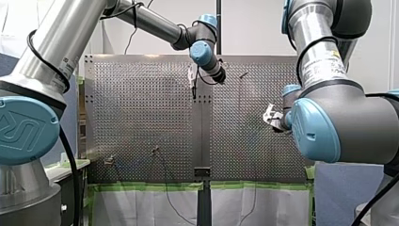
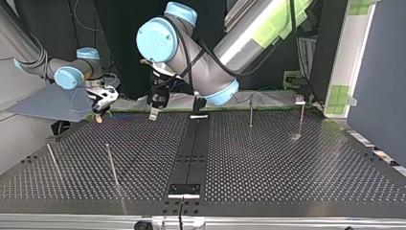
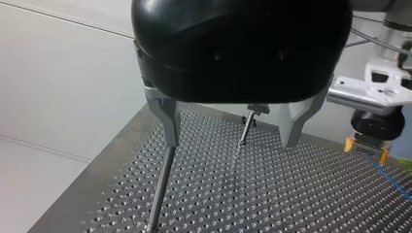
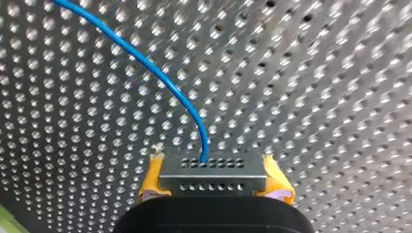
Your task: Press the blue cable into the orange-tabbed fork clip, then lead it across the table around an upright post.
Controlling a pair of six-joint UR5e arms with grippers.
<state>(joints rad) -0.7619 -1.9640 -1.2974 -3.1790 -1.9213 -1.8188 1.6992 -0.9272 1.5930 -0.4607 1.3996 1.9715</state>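
The blue cable (image 4: 160, 77) curves over the perforated table and ends in my right gripper (image 4: 211, 179), which is shut on it between yellow pads. That gripper (image 2: 99, 116) hovers near the far edge at the top view's left. My left gripper (image 3: 231, 143) is black with metal fingers, open with nothing between them, and hangs over the table (image 2: 287, 167) beside it (image 2: 154, 114). An upright post (image 3: 247, 128) stands ahead between its fingers, and a second post (image 3: 163, 189) under one finger. A small clip on a stem (image 2: 299, 100) stands far right; its tab colour is unclear.
Two thin posts (image 2: 111, 164) (image 2: 53, 162) rise at the top view's near left, and another stem (image 2: 250, 111) at the far right. A dark strip (image 2: 191, 153) splits the table down the middle. Green-taped cloth (image 1: 150, 186) lines one edge.
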